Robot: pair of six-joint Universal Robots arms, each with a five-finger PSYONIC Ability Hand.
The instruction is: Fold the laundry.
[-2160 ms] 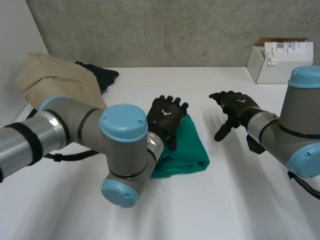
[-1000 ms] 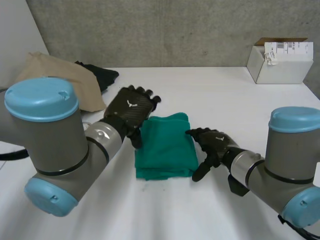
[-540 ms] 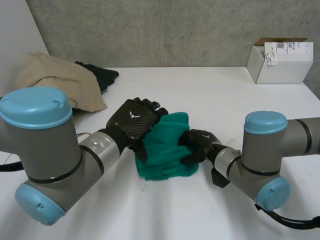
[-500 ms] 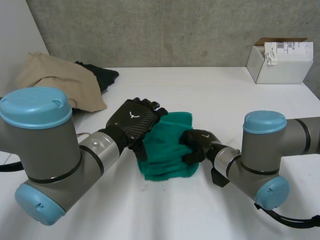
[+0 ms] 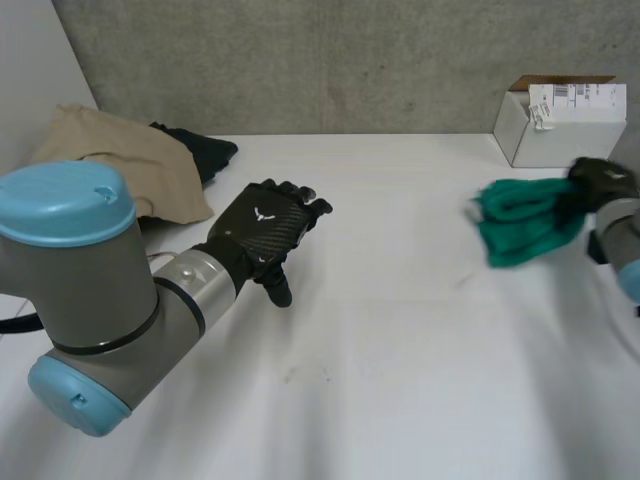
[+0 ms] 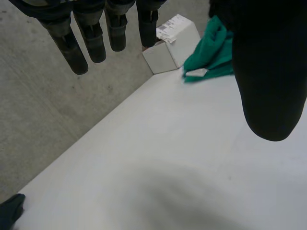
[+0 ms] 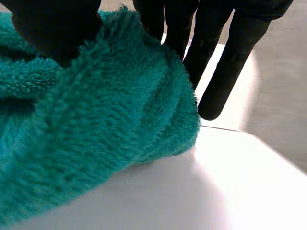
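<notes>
Clutching a green towel (image 5: 525,220) is right robot hand (image 5: 600,181); left robot hand (image 5: 262,232) splayed, empty.

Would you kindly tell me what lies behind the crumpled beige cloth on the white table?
A crumpled dark cloth pokes out behind the beige cloth, near the grey wall. How far it runs beneath the beige heap is covered.

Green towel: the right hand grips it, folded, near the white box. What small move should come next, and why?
Probably lower the green towel onto the table beside the white box and release: it looks folded, pinched in the right hand.
</notes>
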